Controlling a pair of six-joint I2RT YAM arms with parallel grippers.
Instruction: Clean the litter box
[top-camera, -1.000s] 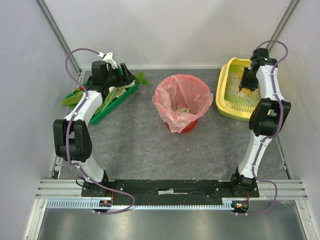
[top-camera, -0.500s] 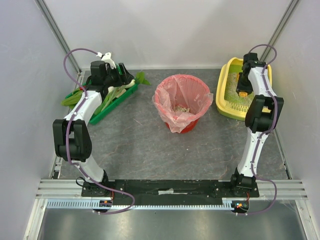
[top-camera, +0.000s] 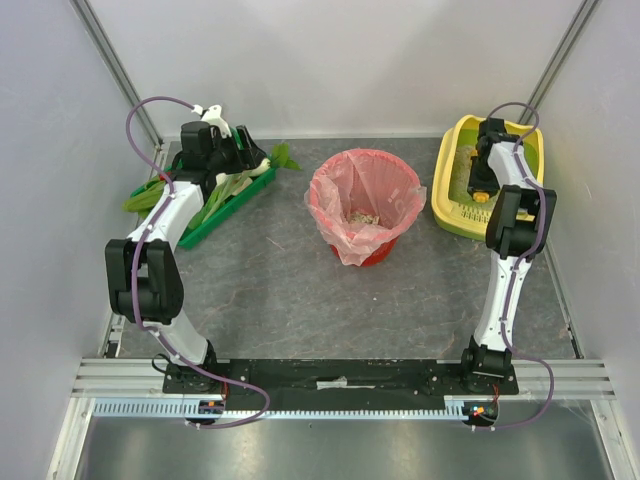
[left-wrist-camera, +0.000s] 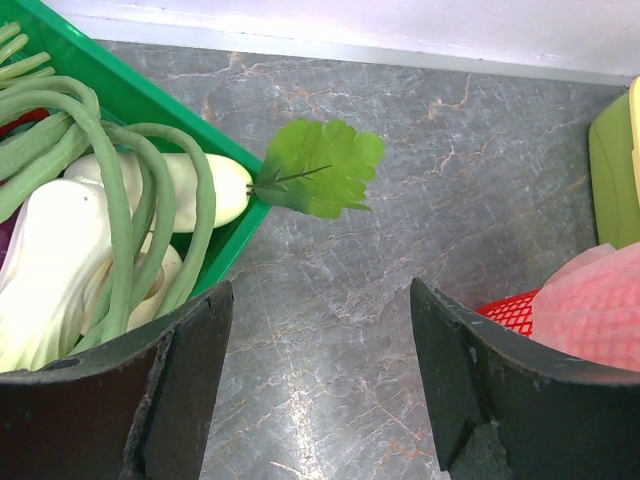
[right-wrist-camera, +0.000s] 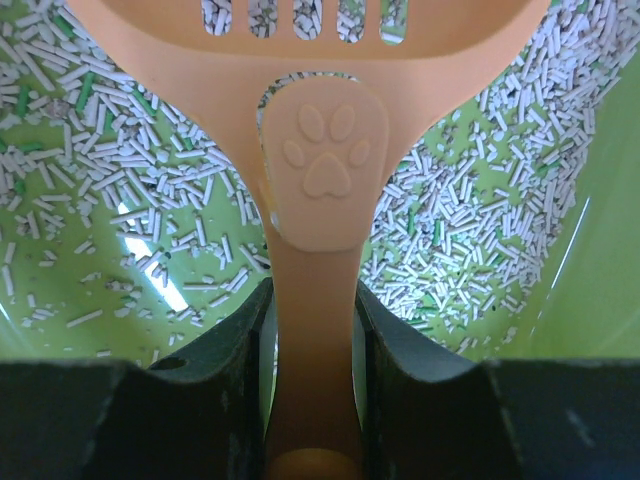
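Note:
The yellow litter box (top-camera: 441, 190) sits at the back right of the table. Its lime-green inside (right-wrist-camera: 600, 250) holds scattered pale litter pellets (right-wrist-camera: 450, 230). My right gripper (top-camera: 481, 183) reaches down into the box. It (right-wrist-camera: 312, 300) is shut on the handle of an orange slotted scoop (right-wrist-camera: 320, 150) with a paw-print mark. The scoop's head points away from me, low over the litter. My left gripper (top-camera: 245, 158) is open and empty (left-wrist-camera: 318, 330) above the bare table, beside the green tray.
A red basket lined with a pink bag (top-camera: 362, 205) stands mid-table with some litter in it; its edge shows in the left wrist view (left-wrist-camera: 590, 310). A green tray of vegetables (top-camera: 215, 215) lies at the back left, with beans and a leaf (left-wrist-camera: 320, 170).
My right arm has moved down, carrying the scoop lower into the litter box. The left arm has not moved.

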